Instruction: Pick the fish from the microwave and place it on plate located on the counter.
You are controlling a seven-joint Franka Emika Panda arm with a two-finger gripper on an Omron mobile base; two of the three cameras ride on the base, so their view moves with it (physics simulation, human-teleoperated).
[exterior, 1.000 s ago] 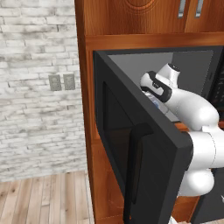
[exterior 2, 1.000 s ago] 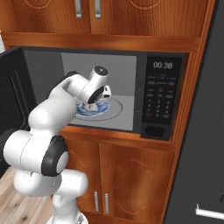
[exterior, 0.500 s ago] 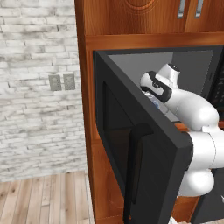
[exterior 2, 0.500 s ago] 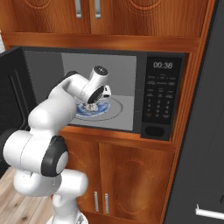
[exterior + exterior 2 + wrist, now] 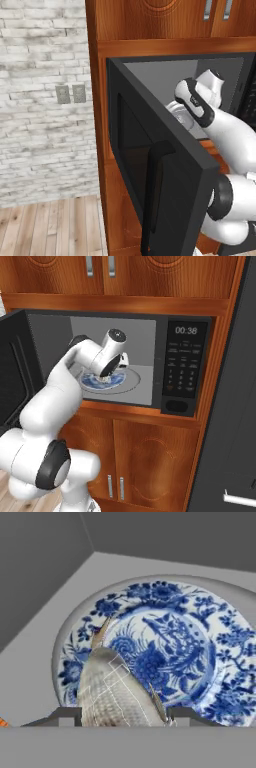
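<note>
The step in hand is judged to be the grasp of the fish (image 5: 117,694) inside the microwave (image 5: 190,371). To do it well, the fingers should settle evenly down both flanks of the fish before closing, and stop short of the blue-patterned dish (image 5: 200,647) so the tips do not strike or shift it. The lift should then go straight up before backing out past the open door (image 5: 165,170).

The fish lies on the near side of the dish, directly between the two fingertips. The gripper (image 5: 120,716) stands spread, one tip on either side of the fish; contact cannot be confirmed.
</note>
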